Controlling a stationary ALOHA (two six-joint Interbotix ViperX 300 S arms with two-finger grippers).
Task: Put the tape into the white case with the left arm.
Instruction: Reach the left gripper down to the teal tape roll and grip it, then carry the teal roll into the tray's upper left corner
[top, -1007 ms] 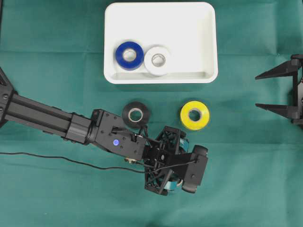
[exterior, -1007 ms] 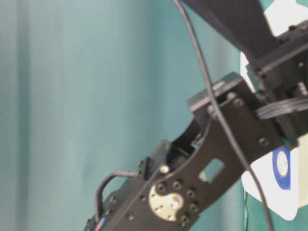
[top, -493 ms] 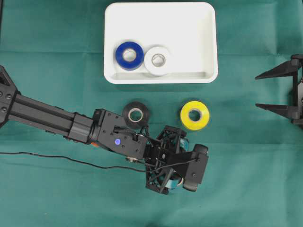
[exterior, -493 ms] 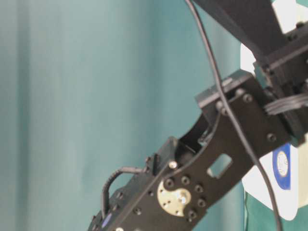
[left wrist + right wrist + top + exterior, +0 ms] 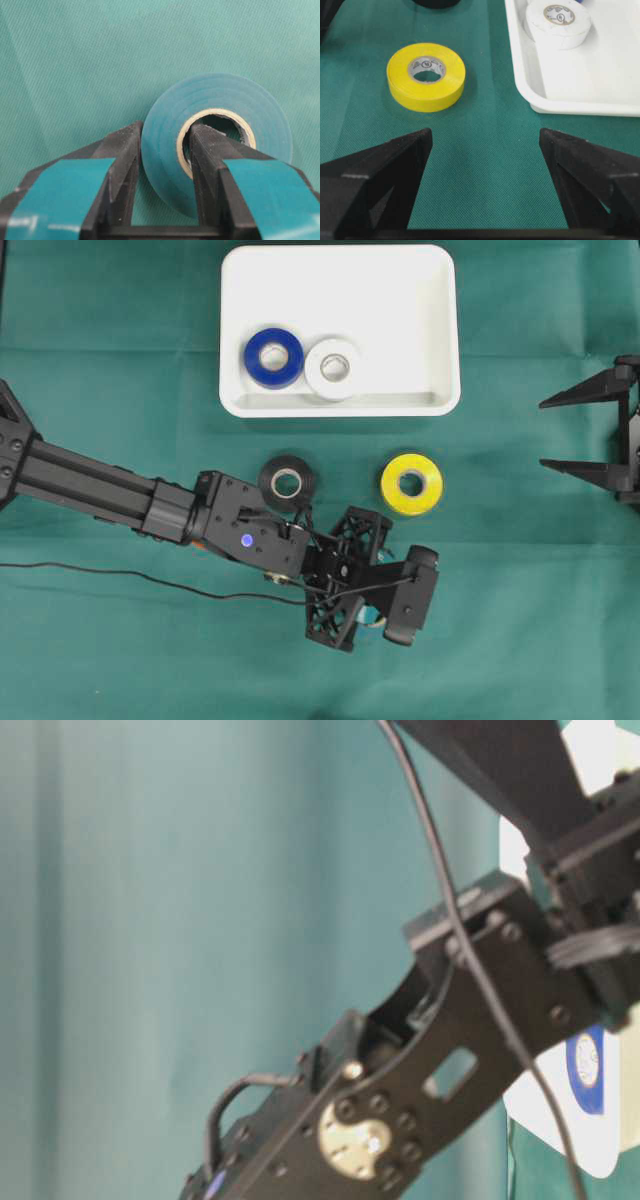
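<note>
A teal tape roll (image 5: 220, 92) lies flat on the green cloth. My left gripper (image 5: 167, 127) is shut on its wall, with one finger outside the roll and the other inside the cardboard core. From overhead, the left gripper (image 5: 372, 614) points down at the front centre, and its own body hides most of the roll. The white case (image 5: 430, 300) stands at the back and holds a blue roll (image 5: 273, 357) and a white roll (image 5: 332, 367). My right gripper (image 5: 560, 432) hangs open at the right edge, holding nothing.
A black roll (image 5: 287, 482) and a yellow roll (image 5: 411, 483) lie on the cloth between the case and my left gripper. The left arm's thin black cable (image 5: 120, 575) trails across the cloth to the left. In the table-level view the left arm (image 5: 450, 1020) blocks most of the scene.
The left jaws have closed from wide apart onto the wall of the teal roll. The arm has barely shifted, and the right gripper has not moved.
</note>
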